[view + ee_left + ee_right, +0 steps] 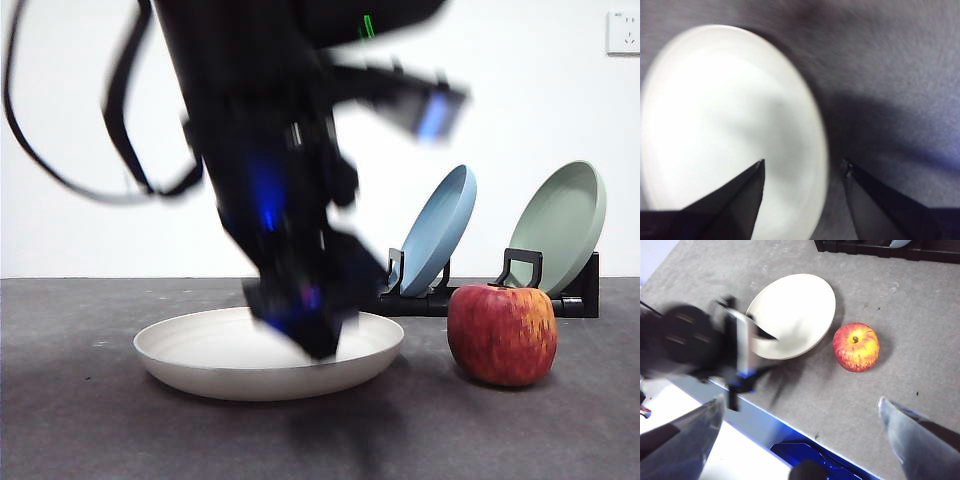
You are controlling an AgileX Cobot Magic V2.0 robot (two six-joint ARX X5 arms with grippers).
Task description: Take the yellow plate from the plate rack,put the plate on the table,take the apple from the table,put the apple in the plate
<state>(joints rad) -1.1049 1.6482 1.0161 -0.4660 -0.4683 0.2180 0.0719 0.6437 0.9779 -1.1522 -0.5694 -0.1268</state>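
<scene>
The yellow plate [200, 357] [730, 110] [795, 305] lies flat on the dark grey table [80, 420]. My left gripper [315, 335] [802, 162] [760, 340] hangs blurred just over the plate's rim. It is open and holds nothing, with one jaw above the plate's inside and the other above the table. The red apple [502, 333] [856, 346] stands on the table beside the plate, apart from it. My right gripper [802, 400] is open and empty, high above the table's front edge. The black plate rack [585, 288] [865, 246] stands behind the apple.
A blue plate [440, 228] and a pale green plate [560, 225] lean upright in the rack. A white wall closes the back. The left arm's dark bulk and cables fill the upper left of the front view.
</scene>
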